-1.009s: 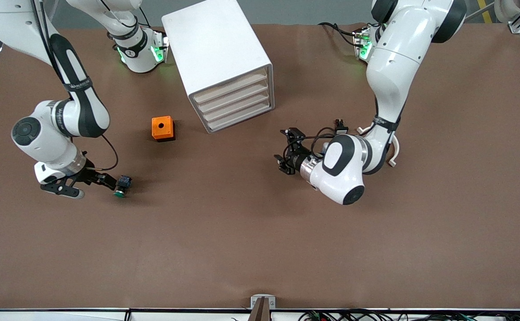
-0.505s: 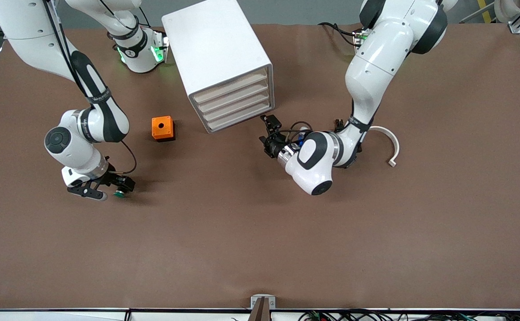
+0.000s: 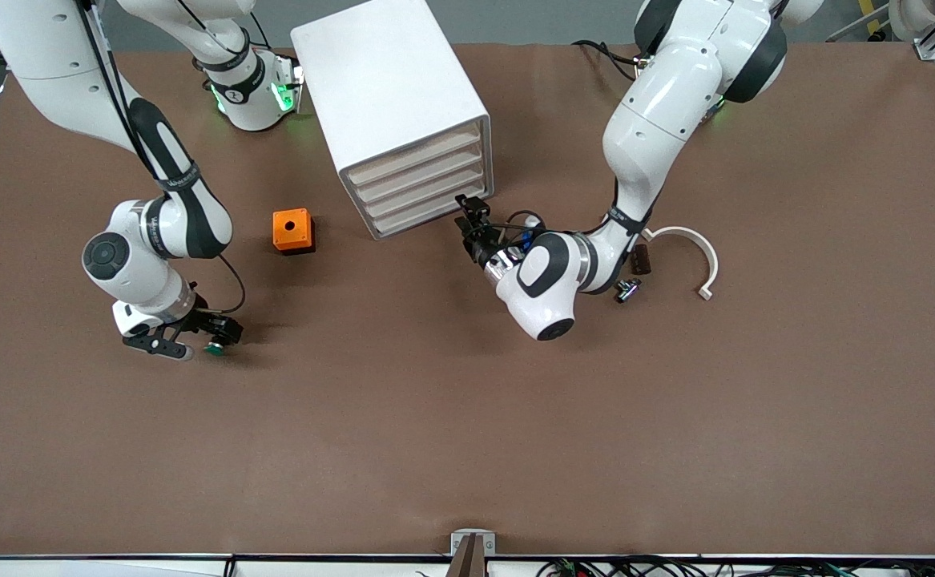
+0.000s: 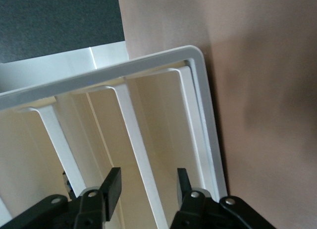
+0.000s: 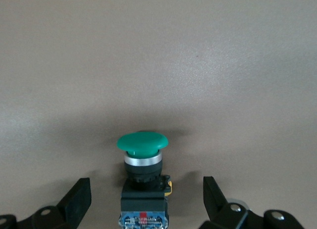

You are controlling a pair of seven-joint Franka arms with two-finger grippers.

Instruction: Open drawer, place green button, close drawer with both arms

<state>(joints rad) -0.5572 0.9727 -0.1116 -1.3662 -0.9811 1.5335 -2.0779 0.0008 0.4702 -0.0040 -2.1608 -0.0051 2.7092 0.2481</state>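
The left tool [image 3: 467, 215] has been brought in from open bench to the second-lowest drawer [image 3: 433, 213] of the cabinet [image 3: 391, 104]; its fingers [image 4: 113, 185] are spread around a drawer divider, nothing gripped, the drawer not yet pulled. The right tool [image 3: 209, 330] has been closed in around the button [image 5: 142, 162], which lies on the bench [image 3: 467, 417] between parted fingers, nearer the camera than the orange cube [image 3: 292, 230]. A grasp seems imminent.

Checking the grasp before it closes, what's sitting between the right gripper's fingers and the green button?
Nothing: in the right wrist view bare table shows on both sides between the button and the open right gripper.
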